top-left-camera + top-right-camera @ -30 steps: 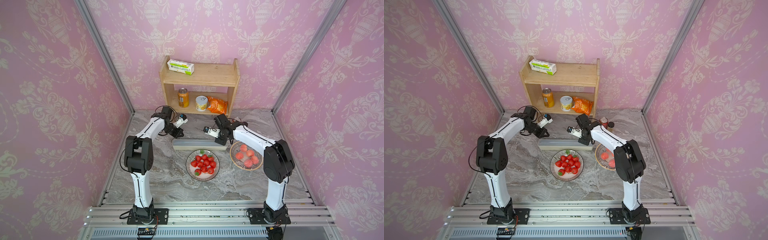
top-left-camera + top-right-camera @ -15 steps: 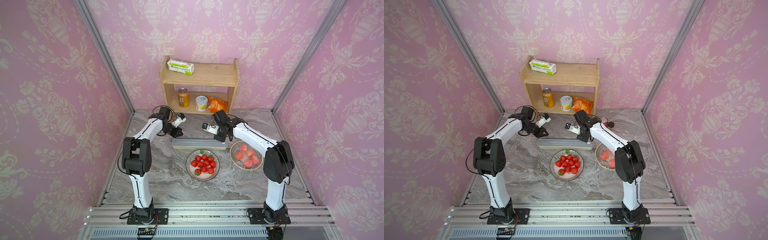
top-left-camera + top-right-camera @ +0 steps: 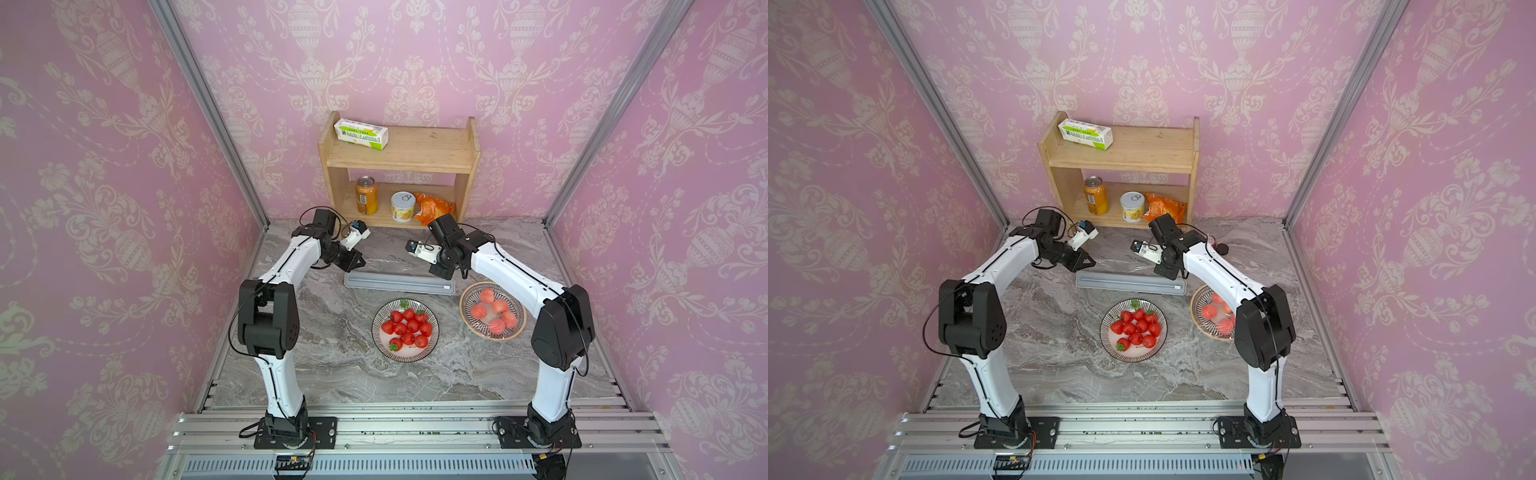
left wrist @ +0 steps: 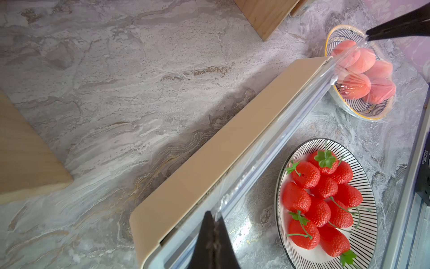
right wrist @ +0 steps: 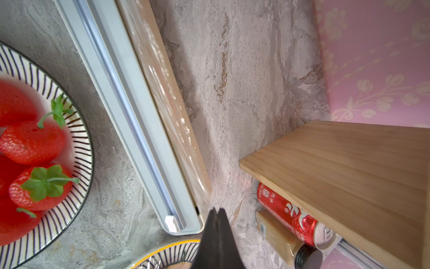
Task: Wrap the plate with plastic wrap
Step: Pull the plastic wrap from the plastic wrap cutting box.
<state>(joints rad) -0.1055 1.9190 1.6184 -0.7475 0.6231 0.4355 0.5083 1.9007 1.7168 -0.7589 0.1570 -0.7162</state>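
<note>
My left gripper (image 4: 213,215) and right gripper (image 5: 215,210) clamp the plastic wrap (image 4: 342,67) over its box (image 3: 399,284), centre frame; next, I judge, stretching it across the plate (image 3: 409,354).

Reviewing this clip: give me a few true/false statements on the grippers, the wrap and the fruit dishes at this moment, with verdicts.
1. The left gripper and right gripper both have jaws shut on the plastic wrap, at opposite ends of the dispenser box. True.
2. The box lies between the striped plate and the wooden shelf. True.
3. Film already covers the plate. False: its strawberries lie bare.
4. The white-and-green carton lies on the shelf's top board. True.
5. The bowl holds tomatoes. False: it holds peaches.
</note>
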